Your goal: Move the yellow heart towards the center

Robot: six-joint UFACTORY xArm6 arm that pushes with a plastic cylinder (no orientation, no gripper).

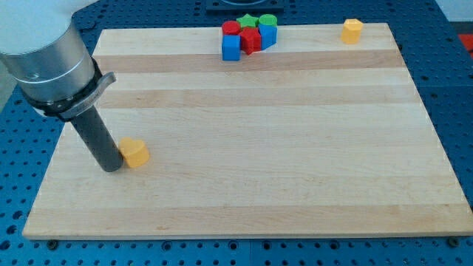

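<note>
A yellow heart-like block (134,151) lies on the wooden board (251,133) near the view's left edge, below the middle height. My tip (111,168) rests on the board just left of this block, touching or almost touching its left side. A second yellow block (352,30) sits at the view's top right, near the board's top edge; its exact shape is hard to make out.
A tight cluster stands at the view's top centre: a blue cube (231,47), red blocks (250,41), a green star-like block (247,21), a green cylinder (267,21) and another blue block (269,35). A blue perforated table surrounds the board.
</note>
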